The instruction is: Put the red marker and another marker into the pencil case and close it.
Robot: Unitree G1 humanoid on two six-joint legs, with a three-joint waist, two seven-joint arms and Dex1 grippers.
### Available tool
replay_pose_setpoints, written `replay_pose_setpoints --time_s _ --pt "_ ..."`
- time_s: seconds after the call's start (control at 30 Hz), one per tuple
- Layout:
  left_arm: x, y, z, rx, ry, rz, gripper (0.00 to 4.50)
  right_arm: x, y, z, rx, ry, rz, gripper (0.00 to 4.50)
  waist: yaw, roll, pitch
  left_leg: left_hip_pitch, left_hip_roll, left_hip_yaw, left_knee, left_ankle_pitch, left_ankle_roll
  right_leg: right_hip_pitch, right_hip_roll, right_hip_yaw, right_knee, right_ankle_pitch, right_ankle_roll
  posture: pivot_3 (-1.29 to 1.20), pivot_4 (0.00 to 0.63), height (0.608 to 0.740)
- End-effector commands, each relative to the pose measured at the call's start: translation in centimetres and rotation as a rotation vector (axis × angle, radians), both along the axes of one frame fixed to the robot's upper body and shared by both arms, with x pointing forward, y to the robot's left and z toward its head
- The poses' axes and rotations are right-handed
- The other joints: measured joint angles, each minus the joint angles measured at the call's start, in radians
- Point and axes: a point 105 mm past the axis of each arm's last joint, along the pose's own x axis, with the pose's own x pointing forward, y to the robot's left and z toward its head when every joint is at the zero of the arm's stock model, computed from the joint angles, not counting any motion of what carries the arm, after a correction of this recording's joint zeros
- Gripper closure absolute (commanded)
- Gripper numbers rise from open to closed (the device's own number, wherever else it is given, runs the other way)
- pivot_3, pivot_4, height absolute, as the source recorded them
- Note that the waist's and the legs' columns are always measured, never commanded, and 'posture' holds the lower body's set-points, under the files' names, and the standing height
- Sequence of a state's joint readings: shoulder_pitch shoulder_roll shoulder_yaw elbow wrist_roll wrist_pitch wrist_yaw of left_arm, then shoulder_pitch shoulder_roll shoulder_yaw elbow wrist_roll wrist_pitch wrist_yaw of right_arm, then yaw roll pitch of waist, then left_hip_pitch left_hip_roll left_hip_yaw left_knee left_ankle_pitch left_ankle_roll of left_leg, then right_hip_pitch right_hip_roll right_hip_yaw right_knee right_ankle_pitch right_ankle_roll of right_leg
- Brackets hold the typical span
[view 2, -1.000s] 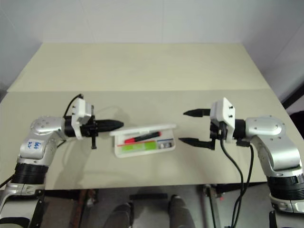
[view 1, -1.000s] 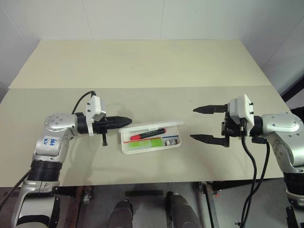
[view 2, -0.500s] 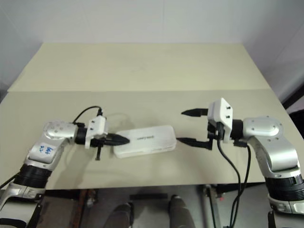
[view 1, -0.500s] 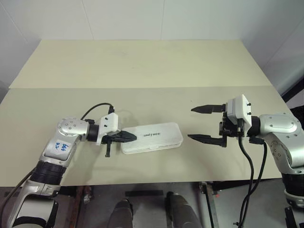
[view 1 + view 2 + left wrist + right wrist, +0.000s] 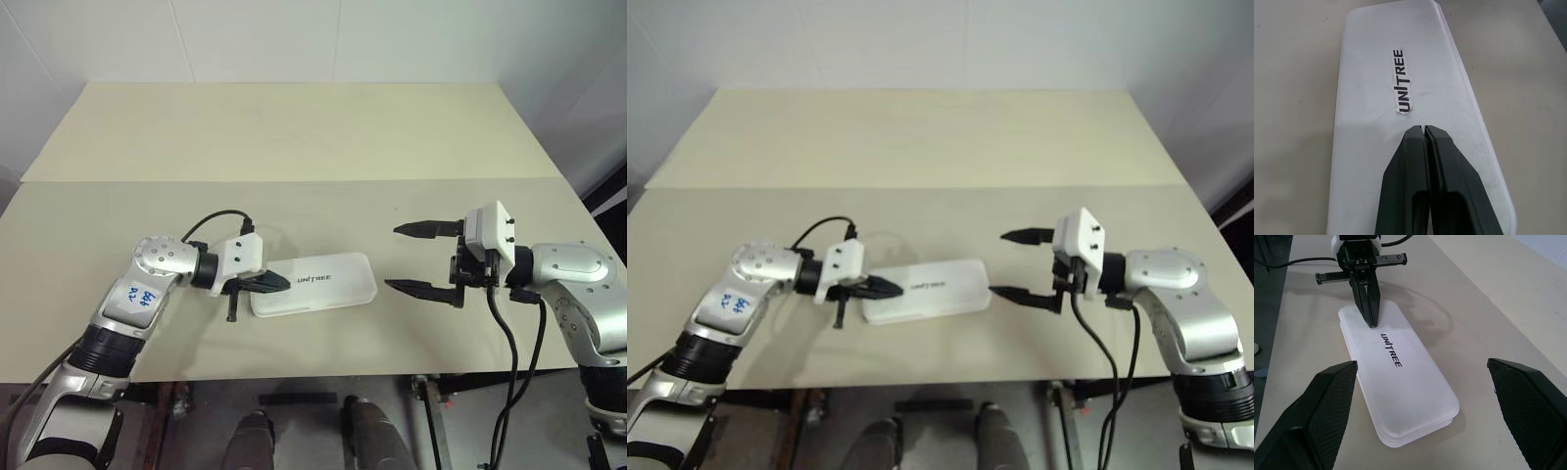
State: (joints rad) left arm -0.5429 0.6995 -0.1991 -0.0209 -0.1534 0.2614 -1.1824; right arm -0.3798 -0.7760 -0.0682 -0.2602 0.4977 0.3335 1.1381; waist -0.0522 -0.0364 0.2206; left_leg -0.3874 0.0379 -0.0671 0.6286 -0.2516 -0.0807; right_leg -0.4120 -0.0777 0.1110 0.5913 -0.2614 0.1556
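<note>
The white pencil case (image 5: 315, 283) lies on the table with its lid down, dark "UNITREE" lettering on top (image 5: 1403, 81). The red marker and the other marker are hidden from view. My left gripper (image 5: 284, 283) is shut, its tips resting on the left end of the lid, just short of the lettering (image 5: 1370, 319). To the right of the case, my right gripper (image 5: 409, 258) hangs open above the table, apart from the case, with nothing between its fingers.
The beige table (image 5: 294, 137) stretches wide behind the case, with a seam across its middle. Its front edge runs close below the case. White walls stand behind and at the right.
One second ago the lid stood open, showing the markers inside; now it is down. My left gripper moved right and down onto the lid. The right gripper stayed put.
</note>
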Motion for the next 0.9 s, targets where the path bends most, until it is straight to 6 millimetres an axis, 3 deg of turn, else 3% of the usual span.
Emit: replay_pose_setpoints --time_s 0.03,0.23,0.43,0.6,0.8,0.9 --pt "-0.6 0.0 -1.2 0.039 0.036 0.004 4.48 -0.6 0.4 0.8 0.016 -0.037 0.02 0.0 0.0 0.0 0.0 0.0 0.0 0.0 0.0 0.0 0.0 0.0 0.0 0.0 0.0 0.0 0.0 0.0 0.15 0.74" --pt "-0.5 0.0 -0.8 -0.016 0.036 0.035 4.48 -0.4 0.5 0.8 0.022 -0.034 0.02 0.0 0.0 0.0 0.0 0.0 0.0 0.0 0.0 0.0 0.0 0.001 0.0 0.0 0.0 -0.002 -0.003 0.0 0.15 0.74" --pt "-0.2 -0.7 4.4 -0.341 -0.04 0.033 4.48 -0.2 0.6 0.7 0.023 -0.027 0.028 0.0 0.0 0.0 0.0 0.0 0.0 0.0 0.001 0.0 0.0 0.0 0.0 0.0 0.0 -0.001 -0.003 0.0 0.15 0.74" --pt "-0.1 1.2 7.5 -0.509 -0.098 0.081 4.48 0.2 0.5 0.7 0.026 -0.024 0.027 0.0 -0.002 0.0 0.0 0.0 0.0 0.0 0.0 0.0 0.0 0.0 0.0 0.0 0.0 0.0 -0.001 0.0 0.15 0.74" --pt "-1.1 4.1 7.6 -0.528 -0.048 0.159 4.48 0.7 -0.2 1.1 0.037 -0.029 0.007 0.0 -0.003 0.0 0.0 0.0 0.0 0.0 0.0 0.0 0.0 0.0 0.0 0.0 0.0 -0.001 -0.001 0.0 0.15 0.74" --pt "-1.8 5.4 6.7 -0.493 -0.027 0.184 3.89 1.1 -0.6 1.6 0.054 -0.04 -0.023 0.0 -0.003 0.0 0.0 0.0 0.0 0.0 0.0 0.0 0.0 0.0 0.0 0.0 0.0 -0.001 -0.001 0.0 0.15 0.74"
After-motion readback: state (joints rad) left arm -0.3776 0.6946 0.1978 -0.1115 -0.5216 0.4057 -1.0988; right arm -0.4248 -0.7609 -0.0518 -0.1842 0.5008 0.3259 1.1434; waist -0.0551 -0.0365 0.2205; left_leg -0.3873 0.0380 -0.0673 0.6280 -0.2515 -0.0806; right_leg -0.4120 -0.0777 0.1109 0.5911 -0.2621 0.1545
